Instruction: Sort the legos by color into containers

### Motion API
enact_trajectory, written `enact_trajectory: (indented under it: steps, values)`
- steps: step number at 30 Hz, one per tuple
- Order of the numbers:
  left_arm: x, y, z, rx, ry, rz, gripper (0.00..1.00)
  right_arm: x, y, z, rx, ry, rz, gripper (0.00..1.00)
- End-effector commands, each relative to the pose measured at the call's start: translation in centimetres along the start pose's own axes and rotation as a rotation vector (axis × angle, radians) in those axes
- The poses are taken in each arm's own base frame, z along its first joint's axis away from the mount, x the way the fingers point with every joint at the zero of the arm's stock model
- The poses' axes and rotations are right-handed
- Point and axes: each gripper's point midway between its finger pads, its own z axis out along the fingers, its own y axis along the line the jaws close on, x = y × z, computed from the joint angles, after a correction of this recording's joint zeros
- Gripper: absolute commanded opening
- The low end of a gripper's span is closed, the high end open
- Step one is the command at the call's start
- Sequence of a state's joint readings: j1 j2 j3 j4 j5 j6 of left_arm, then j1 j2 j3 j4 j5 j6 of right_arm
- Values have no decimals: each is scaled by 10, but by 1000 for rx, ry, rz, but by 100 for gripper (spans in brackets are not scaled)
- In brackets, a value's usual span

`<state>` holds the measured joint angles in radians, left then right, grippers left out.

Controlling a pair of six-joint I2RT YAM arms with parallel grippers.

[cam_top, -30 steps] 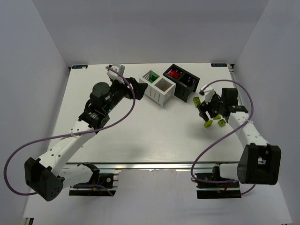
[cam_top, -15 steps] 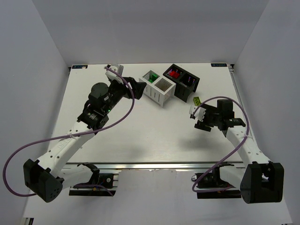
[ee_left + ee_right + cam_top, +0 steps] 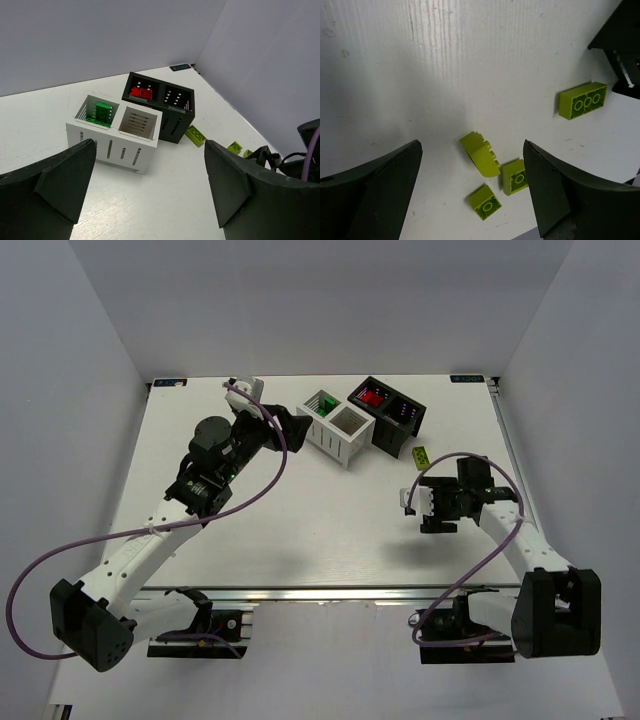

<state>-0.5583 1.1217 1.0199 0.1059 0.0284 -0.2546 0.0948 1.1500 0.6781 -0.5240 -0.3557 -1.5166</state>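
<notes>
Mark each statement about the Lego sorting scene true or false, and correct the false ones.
1. One compartment of the white bin holds green bricks. True.
2. The red bricks lie in the white bin. False: they lie in the black bin.
3. The right gripper is shut on a brick. False: its jaws are open, and yellow-green bricks lie loose on the table below it.
4. A single yellow-green brick lies on the table beside the black bin. True.
5. The left gripper holds a green brick. False: it is open and empty.
</notes>
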Motion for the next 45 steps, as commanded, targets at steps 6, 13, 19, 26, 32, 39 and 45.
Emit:
enact_trajectory:
  steps: [6, 13, 19, 26, 32, 39, 45]
  values:
    - [-4, 1, -6, -1, -17, 13, 98, 19, -26, -9, -95, 36, -98, 85]
    - [-6, 0, -7, 0, -23, 16, 98, 36, -31, -10, -150, 25, -69, 84]
    - [-4, 1, -6, -1, -17, 17, 98, 47, -24, 8, -154, 35, -62, 82]
    - [-3, 1, -5, -2, -14, 20, 98, 58, -22, 21, -171, 53, -39, 78]
    - [-4, 1, -6, -3, -17, 20, 98, 62, -19, 29, -183, 53, -26, 76]
    - [-3, 2, -6, -3, -17, 21, 98, 65, -7, 34, -230, 59, -5, 69]
    - [-3, 2, -6, -3, -17, 21, 98, 65, -2, 32, -259, 60, 12, 46]
